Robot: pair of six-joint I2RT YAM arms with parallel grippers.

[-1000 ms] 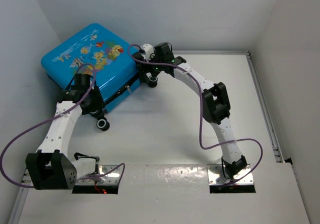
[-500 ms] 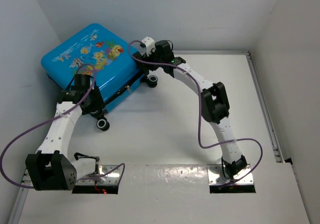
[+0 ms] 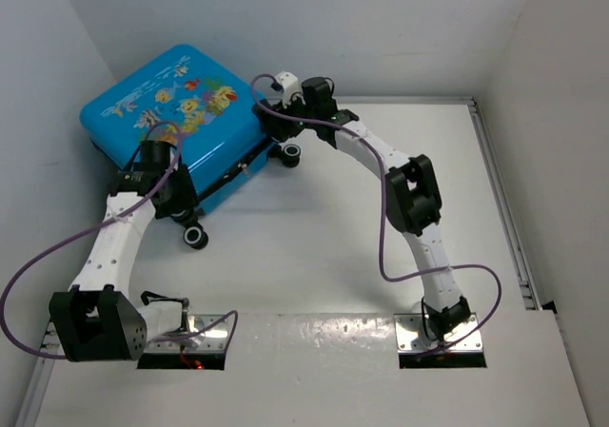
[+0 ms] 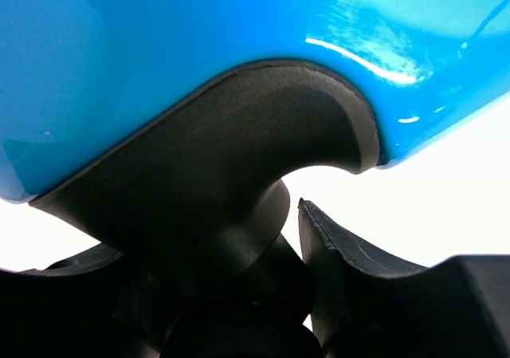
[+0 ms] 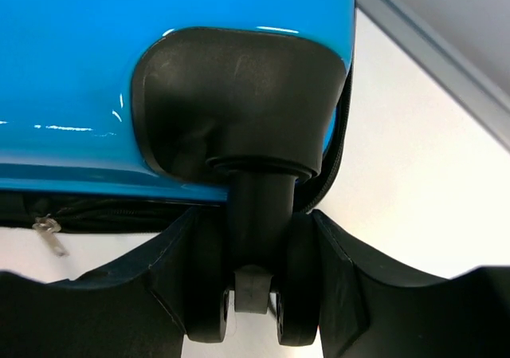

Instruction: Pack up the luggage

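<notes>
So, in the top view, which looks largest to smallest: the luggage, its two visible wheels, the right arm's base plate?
1. luggage
2. right base plate
3. near wheel and far wheel: they look alike, so not ranked.

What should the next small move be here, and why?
Probably draw the small bright-blue fish-printed hard-shell suitcase a little way out of the far-left corner. It lies closed there. The right claw has its fingers on either side of a black wheel stem, and the left claw sits at the other black wheel housing, so both seem placed to pull.
</notes>
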